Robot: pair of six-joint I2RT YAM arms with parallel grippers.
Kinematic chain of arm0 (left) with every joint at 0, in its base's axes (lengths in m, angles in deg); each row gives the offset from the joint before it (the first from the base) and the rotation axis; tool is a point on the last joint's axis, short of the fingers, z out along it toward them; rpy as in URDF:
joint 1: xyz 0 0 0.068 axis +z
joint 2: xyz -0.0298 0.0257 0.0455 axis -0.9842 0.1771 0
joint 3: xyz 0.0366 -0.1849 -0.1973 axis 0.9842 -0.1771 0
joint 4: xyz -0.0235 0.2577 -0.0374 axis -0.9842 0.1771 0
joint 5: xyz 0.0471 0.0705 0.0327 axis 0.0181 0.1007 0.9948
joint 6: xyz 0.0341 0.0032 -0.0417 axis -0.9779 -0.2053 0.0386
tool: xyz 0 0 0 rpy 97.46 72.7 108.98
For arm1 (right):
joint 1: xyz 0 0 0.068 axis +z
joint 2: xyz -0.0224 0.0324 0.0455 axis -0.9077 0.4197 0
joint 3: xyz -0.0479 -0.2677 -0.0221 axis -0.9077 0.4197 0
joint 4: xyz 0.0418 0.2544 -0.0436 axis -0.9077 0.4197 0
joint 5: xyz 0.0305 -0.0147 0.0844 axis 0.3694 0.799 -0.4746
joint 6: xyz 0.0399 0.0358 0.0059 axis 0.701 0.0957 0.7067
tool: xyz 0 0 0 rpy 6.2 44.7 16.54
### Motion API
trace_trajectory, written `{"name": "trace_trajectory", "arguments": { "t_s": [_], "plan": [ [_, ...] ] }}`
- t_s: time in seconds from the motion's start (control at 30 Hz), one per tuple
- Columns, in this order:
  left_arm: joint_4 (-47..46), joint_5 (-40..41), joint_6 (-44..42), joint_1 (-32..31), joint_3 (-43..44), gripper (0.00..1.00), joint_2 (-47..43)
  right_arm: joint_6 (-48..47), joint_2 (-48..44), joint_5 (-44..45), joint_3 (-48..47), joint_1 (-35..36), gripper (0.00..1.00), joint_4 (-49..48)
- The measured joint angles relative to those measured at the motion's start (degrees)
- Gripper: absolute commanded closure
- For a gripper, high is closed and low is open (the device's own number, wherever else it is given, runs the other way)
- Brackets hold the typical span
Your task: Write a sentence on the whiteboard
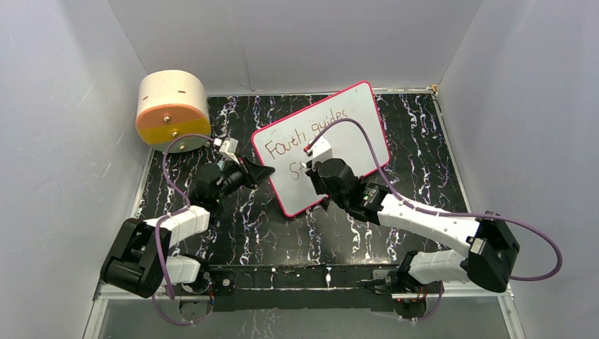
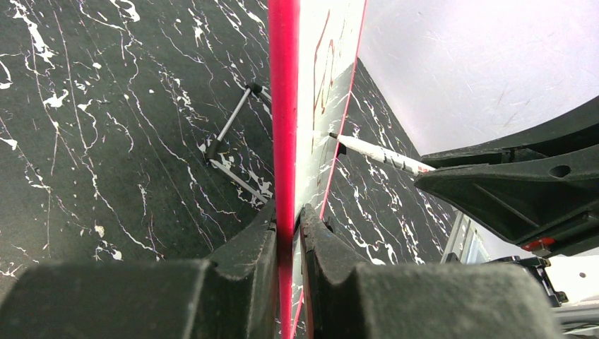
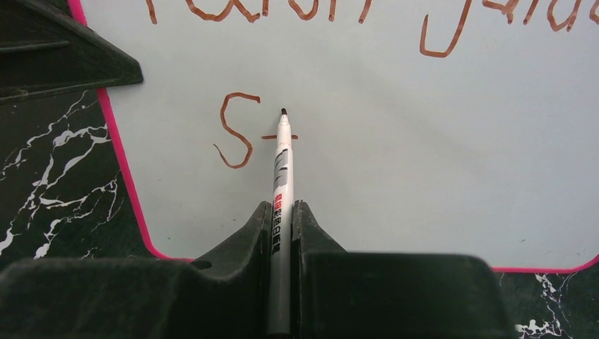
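- Right wrist view: the marker (image 3: 282,162) is clamped betw. the closed fingers of the right gripper (image 3: 282,208), barrel in line w/ the jaws. The tip is set on the whiteboard (image 3: 424,155), just right of the "S". It is prob. held this way so the tip can be driven straight and kept in sight.
- A short horiz. dash is crossed by the tip. It is judged to be the bar of a "t", w/ the stem being drawn.
- Left wrist view: the board's pink frame is pinched by the left gripper (image 2: 289,219), which is closed on the edge, and the board is seen edge-on. The grip is prob. meant to brace it against sliding under pen pressure.
- Top external view: the board is placed mid-worktop (image 1: 417,162), skewed, betw. the two arms. It is gripped at its left edge and written on at lower left.
- The sentence (image 1: 311,131) is written in thin brownish-red hand lettering. The 1st line reads approx. "Faith guides"; on the 2nd line only "S" and the dash are there.
- The board is flat and white, w/ rounded corners and a thin pink-red frame. The area right of the tip is left bare, enough for the remaining letters, it is judged.
- A tan-and-orange drum (image 1: 172,113) is set at the far left, well apart from the board.
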Motion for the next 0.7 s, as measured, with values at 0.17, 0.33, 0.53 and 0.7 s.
{"name": "trace_trajectory", "arguments": {
  "t_s": [0.17,0.33,0.53,0.7],
  "plan": [
    [0.13,0.07,0.0,0.0,0.0,1.0,0.0,-0.09,0.63,-0.07,-0.02,-0.44,1.0,-0.04],
    [0.24,0.09,0.0,0.0,0.0,1.0,0.0,-0.04,0.72,-0.42,-0.11,-0.48,1.0,0.22],
    [0.44,0.2,0.02,0.0,0.0,1.0,0.0,0.44,0.7,-1.62,-0.13,-0.55,1.0,2.12],
    [0.44,0.26,0.04,0.0,0.0,1.0,0.0,1.03,0.44,-2.89,-0.13,-0.55,1.0,4.11]
  ]
}}
